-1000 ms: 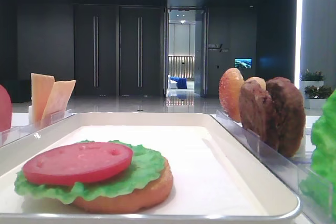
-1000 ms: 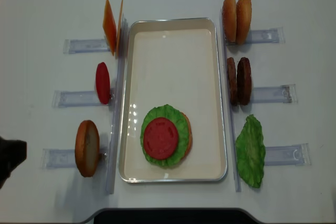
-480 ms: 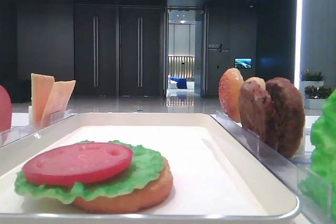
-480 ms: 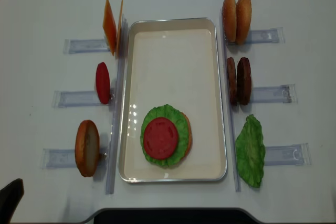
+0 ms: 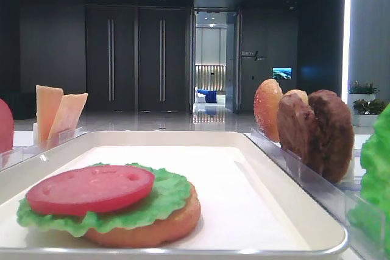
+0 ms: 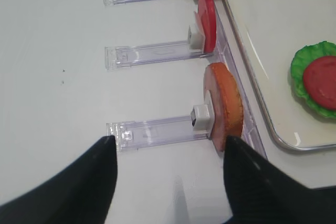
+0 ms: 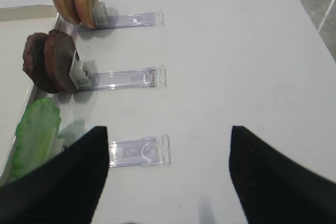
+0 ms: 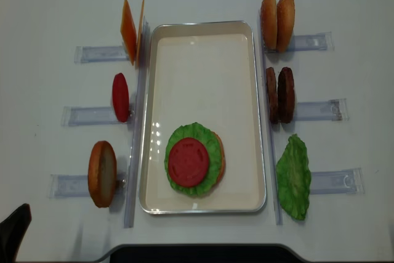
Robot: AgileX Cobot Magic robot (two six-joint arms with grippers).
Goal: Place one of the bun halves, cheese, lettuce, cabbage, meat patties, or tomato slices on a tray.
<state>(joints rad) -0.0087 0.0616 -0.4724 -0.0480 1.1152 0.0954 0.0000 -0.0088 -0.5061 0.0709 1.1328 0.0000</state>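
White tray [image 8: 203, 28] with a stack near its front end: bun half [image 5: 152, 226], lettuce leaf [image 8: 212, 146], tomato slice [image 8: 188, 162] flat on top, cheese slices [image 8: 132, 31], spare tomato slice [image 8: 120, 97], bun half [image 8: 102, 173] upright left of tray, two buns [image 8: 277, 21], two meat patties [image 8: 280, 95], lettuce [image 8: 293, 177] right.

no legible text, labels or signs

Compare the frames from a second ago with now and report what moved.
The left end effector drew back toward the table's near left corner, jaws open and empty; only a dark tip remains in the overhead view. The tray, its stacked tomato slice and all racked ingredients stayed put.
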